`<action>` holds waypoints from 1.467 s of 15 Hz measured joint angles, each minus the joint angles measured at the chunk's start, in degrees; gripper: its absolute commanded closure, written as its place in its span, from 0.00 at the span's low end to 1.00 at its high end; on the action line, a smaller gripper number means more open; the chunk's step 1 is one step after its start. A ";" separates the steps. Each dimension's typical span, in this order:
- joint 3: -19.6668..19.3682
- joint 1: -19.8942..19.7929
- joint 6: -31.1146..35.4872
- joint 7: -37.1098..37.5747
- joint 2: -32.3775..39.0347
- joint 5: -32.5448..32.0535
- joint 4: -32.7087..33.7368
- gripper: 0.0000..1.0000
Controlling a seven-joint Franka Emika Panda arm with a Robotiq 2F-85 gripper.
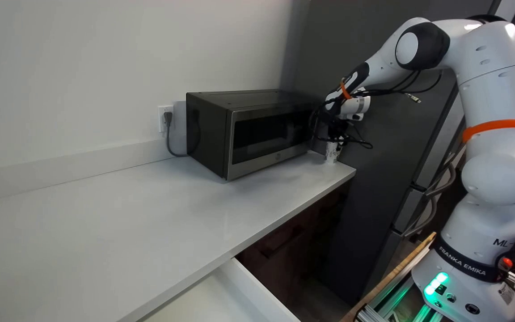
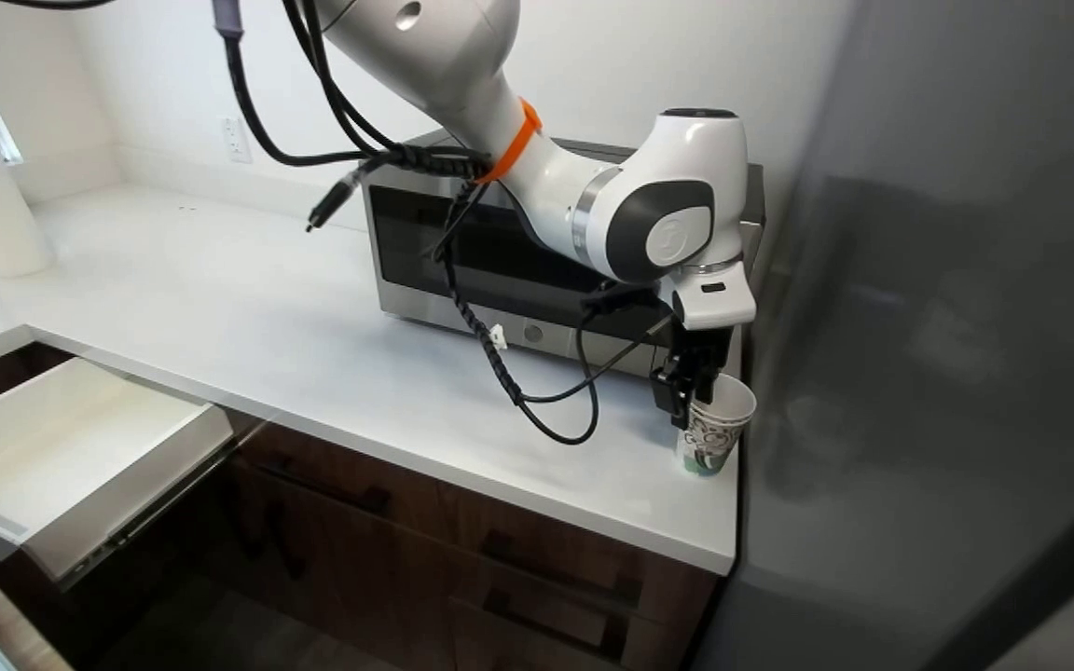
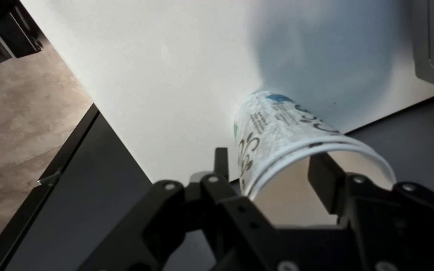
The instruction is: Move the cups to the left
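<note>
In an exterior view, the microwave (image 2: 528, 280) is at ten o'clock from the gripper (image 2: 694, 407), whose fingers are apart, one inside the cups (image 2: 719, 438), one outside. The cups stand on the bench (image 2: 267, 308); at three o'clock from them is the fridge (image 2: 919, 326).

I am straddling the wall of the nested cups (image 3: 273, 128) with my parted gripper (image 3: 271, 171), one finger (image 3: 326, 184) inside.

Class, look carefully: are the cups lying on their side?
No, in an exterior view the cups stand upright on the counter, rims facing up.
</note>
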 measured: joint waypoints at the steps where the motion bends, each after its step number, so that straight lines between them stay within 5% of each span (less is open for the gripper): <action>1: -0.02 0.00 0.17 0.00 0.20 0.00 0.02 0.76; 3: -0.05 0.00 0.43 0.00 0.36 0.00 0.02 0.93; 5: -0.07 0.00 0.58 0.00 0.27 0.00 0.02 1.00; 10: 0.41 0.32 0.60 -5.18 -2.83 -1.07 -2.95 0.99; 22: 3.40 1.28 -1.37 -36.27 -32.60 -10.29 -33.00 0.99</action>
